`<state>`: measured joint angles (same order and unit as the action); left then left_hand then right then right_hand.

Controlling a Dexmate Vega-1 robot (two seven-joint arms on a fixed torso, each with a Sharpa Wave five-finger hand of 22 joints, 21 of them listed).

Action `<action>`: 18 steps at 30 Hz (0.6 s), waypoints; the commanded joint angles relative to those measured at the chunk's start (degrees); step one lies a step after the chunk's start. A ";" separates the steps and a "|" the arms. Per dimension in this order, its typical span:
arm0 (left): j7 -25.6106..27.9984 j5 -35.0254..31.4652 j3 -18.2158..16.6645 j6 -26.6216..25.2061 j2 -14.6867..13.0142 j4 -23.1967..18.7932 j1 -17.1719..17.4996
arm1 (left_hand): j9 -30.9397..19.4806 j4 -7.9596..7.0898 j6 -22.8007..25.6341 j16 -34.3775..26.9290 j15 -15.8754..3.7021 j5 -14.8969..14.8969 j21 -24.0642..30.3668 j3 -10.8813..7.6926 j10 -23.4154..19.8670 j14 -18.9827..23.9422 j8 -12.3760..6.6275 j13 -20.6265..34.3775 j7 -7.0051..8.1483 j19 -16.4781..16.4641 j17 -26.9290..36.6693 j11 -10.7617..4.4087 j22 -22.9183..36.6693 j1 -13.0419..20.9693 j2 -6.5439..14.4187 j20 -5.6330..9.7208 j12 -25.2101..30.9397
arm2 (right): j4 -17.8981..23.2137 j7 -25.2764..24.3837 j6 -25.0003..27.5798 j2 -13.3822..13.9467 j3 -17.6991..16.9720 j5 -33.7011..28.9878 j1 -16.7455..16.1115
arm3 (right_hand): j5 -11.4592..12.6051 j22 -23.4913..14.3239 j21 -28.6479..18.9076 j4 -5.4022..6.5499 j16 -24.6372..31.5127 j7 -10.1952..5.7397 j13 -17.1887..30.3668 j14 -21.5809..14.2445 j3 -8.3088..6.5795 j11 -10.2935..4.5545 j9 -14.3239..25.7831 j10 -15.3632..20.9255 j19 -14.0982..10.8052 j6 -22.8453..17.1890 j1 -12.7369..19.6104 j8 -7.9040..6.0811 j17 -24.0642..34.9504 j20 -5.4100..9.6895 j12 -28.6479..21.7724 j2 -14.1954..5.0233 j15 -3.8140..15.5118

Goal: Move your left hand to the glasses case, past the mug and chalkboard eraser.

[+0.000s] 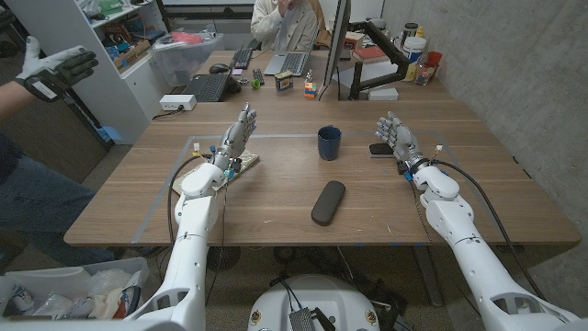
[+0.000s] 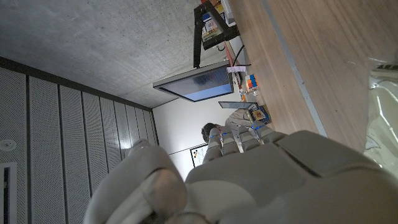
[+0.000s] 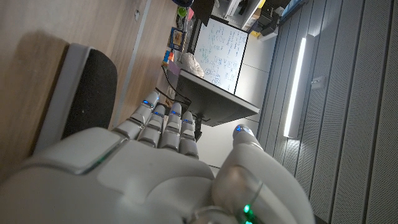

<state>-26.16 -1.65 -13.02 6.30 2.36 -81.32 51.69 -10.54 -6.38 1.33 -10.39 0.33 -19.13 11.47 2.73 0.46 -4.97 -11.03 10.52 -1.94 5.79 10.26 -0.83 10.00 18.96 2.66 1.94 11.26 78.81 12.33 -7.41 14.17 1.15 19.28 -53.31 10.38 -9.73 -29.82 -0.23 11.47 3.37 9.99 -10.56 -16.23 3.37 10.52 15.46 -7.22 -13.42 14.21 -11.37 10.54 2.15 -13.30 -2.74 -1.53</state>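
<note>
Currently head view: left hand (image 1: 237, 136) empty, fingers spread, left of mug (image 1: 329, 142); glasses case (image 1: 328, 202) mid-surface; eraser (image 1: 380, 149) by empty, spread right hand (image 1: 397, 138) | left wrist: fingers extended, holding nothing | right wrist: eraser (image 3: 87, 99) left of fingers | step: start; next, probably sweep rightward toward case.

No text, label, brand or number can be read in any view. The whiteboard (image 3: 225, 53) behind the table carries handwritten marks, too small to make out. The monitor (image 2: 198, 83) shows no legible characters.
</note>
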 commanded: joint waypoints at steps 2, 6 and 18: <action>-0.26 -1.32 0.53 0.51 0.27 -2.52 1.23 | -0.12 0.20 0.15 -0.24 0.15 -0.47 -0.13 0.03 0.15 -0.43 -0.31 0.15 -0.34 0.58 0.17 -0.23 0.31 0.91 -0.13 0.85 0.11 | 0.66 0.11 -0.16 -0.34 -0.49 -0.14 -0.64 | 0.22 -0.27 0.38 -0.05 0.03 -0.20 0.34 -0.20 0.09 -0.09 0.15 0.35 -0.42 -0.16 0.01 -0.06 0.12 0.76 -0.01 -0.30 0.00; -0.38 -1.45 0.61 0.78 0.27 -3.20 1.61 | -0.12 0.28 0.10 -0.25 0.12 -0.48 -0.17 0.03 0.14 -0.43 -0.30 0.15 -0.27 0.71 0.17 -0.21 0.31 1.07 -0.09 0.73 0.13 | 1.10 -0.01 -0.09 -0.33 -0.57 -0.10 -0.95 | 0.22 -0.27 0.48 -0.06 0.01 -0.20 0.34 -0.22 0.11 -0.07 0.16 0.39 -0.43 -0.19 0.00 -0.05 0.12 0.74 0.02 -0.31 0.04; -0.12 -3.24 1.55 2.12 -0.21 -5.20 2.65 | -0.13 0.52 0.05 -0.27 0.03 -0.50 -0.22 0.04 0.11 -0.40 -0.29 0.16 -0.12 0.92 0.16 -0.56 0.31 1.54 0.00 0.17 0.16 | 1.97 -0.35 -0.11 -0.20 -0.59 -0.06 -1.31 | 0.22 -0.28 0.78 -0.10 -0.04 -0.22 0.35 -0.27 0.18 -0.06 0.17 0.50 -0.58 -0.20 -0.05 0.01 0.12 0.75 0.13 -0.34 0.03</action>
<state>-26.58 -3.33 -12.28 7.39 2.52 -84.53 53.37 -10.53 -6.07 1.33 -10.38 0.33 -19.12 11.47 2.70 0.46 -4.97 -11.03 10.52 -1.94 6.10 10.26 -0.83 10.00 19.73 2.80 2.25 11.25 80.15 12.31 -7.41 13.93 0.65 19.20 -54.31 10.39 -9.72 -29.23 -0.23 11.47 3.38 10.29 -10.56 -16.23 3.37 10.52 15.46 -7.22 -13.42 14.21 -11.37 10.53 2.15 -13.30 -2.74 -1.53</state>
